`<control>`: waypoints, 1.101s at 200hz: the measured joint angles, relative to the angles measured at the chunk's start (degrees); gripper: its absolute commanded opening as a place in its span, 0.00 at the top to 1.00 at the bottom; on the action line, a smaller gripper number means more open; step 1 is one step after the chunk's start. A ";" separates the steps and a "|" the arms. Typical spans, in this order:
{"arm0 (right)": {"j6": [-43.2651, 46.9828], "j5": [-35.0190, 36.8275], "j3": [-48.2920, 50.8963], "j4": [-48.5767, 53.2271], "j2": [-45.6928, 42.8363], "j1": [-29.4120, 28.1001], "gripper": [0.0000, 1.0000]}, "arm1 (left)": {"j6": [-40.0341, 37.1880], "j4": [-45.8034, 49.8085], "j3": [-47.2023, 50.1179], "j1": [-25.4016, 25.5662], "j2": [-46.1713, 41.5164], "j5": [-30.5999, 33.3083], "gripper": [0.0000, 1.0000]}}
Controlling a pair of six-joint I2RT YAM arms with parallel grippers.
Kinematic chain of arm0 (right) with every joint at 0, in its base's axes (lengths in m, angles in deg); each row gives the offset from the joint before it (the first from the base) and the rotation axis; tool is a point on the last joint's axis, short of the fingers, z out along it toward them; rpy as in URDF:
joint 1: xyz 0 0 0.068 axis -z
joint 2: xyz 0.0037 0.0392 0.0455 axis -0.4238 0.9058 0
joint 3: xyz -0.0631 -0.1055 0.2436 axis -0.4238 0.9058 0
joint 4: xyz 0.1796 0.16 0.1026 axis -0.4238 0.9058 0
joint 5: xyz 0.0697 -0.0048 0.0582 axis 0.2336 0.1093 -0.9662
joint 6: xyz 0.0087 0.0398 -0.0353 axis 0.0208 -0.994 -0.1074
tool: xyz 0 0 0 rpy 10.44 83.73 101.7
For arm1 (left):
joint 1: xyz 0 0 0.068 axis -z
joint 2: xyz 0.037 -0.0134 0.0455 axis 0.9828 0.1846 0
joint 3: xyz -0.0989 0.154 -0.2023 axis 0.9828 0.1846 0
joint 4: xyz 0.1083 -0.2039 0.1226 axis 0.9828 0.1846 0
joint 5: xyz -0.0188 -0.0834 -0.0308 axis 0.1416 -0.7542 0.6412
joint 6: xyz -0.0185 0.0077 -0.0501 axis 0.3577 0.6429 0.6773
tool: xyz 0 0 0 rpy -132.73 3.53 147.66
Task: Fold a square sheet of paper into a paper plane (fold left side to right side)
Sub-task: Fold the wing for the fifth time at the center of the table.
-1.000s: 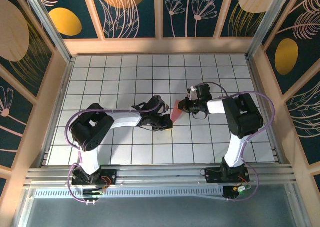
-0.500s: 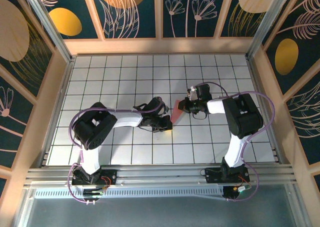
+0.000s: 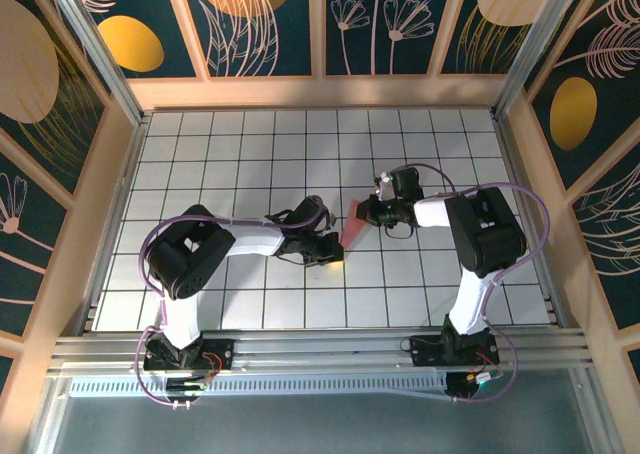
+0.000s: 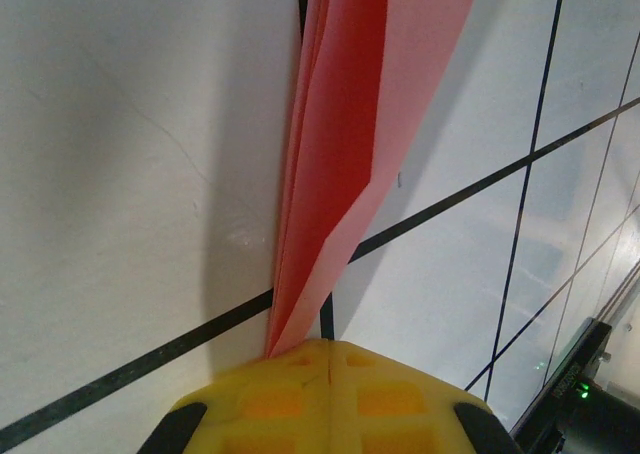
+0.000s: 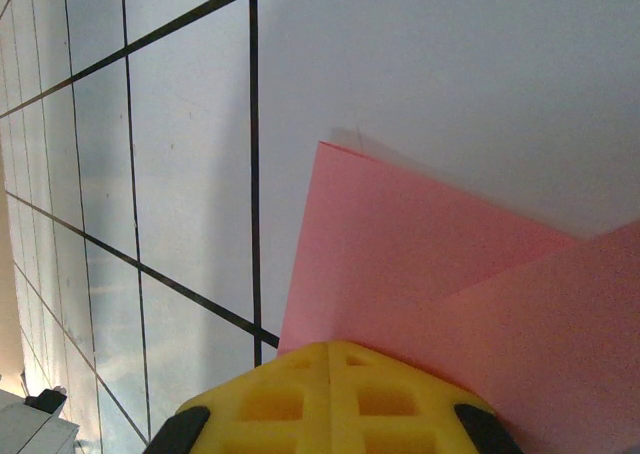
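Observation:
The square sheet of paper is folded into a slim salmon-pink dart, the paper plane, lying on the white grid table between my two grippers. In the left wrist view the paper plane narrows to a tip that meets my left gripper; the yellow fingers are shut together, low over the table at that tip. My left gripper sits at the near end of the dart. My right gripper is at the far right edge, shut, its yellow tips resting over the layered paper.
Wooden walls with dark flower panels enclose the table on three sides. An aluminium rail with both arm bases runs along the near edge. Black grid lines cross the white surface around the paper.
The left arm's elbow has shifted slightly to the right. Both grippers and the paper stay in about the same place.

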State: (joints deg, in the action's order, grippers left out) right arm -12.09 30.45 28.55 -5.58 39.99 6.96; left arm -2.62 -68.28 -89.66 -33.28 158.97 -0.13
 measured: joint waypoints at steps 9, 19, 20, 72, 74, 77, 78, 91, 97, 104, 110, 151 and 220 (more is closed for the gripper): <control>0.00 0.02 0.00 0.02 0.00 0.00 1.00 | 0.04 -0.39 0.20 -0.02 0.00 -0.11 1.00; 0.02 0.04 -0.02 0.07 0.00 -0.02 1.00 | 0.17 -0.70 0.33 0.00 0.00 -0.13 1.00; 0.02 0.04 -0.02 0.07 0.00 0.00 1.00 | 0.20 -0.72 0.35 -0.02 0.00 -0.13 1.00; 0.04 0.39 -0.39 0.81 0.00 -0.13 1.00 | 0.63 -2.51 2.32 -0.04 -1.09 -0.55 1.00; 0.02 0.39 -0.42 0.83 0.00 -0.13 1.00 | 0.63 -2.49 2.43 -0.04 -1.25 -0.57 1.00; 0.04 0.39 -0.44 0.87 0.00 -0.15 1.00 | 0.63 -2.36 2.62 -0.04 -1.55 -0.55 1.00; 0.04 0.42 -0.46 0.90 0.00 -0.15 1.00 | 0.63 -2.34 2.67 -0.04 -1.62 -0.55 1.00; 0.04 0.46 -0.52 1.07 0.00 -0.17 1.00 | 0.66 -1.66 3.02 -0.07 -2.91 -0.55 1.00; 0.04 0.48 -0.55 1.14 0.00 -0.17 1.00 | 0.66 -1.60 3.02 -0.20 -3.50 -0.59 1.00; 0.04 0.55 -0.57 1.18 0.00 -0.22 1.00 | 0.66 -1.60 2.99 -0.33 -4.13 -0.76 1.00; 0.07 0.61 -0.59 1.22 0.00 -0.24 1.00 | 0.66 -1.62 2.93 -0.50 -4.70 -0.98 1.00; 0.35 0.83 -0.76 1.62 0.00 -0.33 1.00 | 0.55 -1.42 0.07 -2.08 -4.46 -1.77 1.00; 1.07 1.01 -0.94 1.92 0.00 -0.44 1.00 | -1.55 -0.57 -8.09 -2.16 4.02 -2.97 1.00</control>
State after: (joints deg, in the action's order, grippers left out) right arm -11.02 31.46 27.61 -3.66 39.99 6.53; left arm -4.17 -68.85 -97.75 -35.44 162.99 -3.11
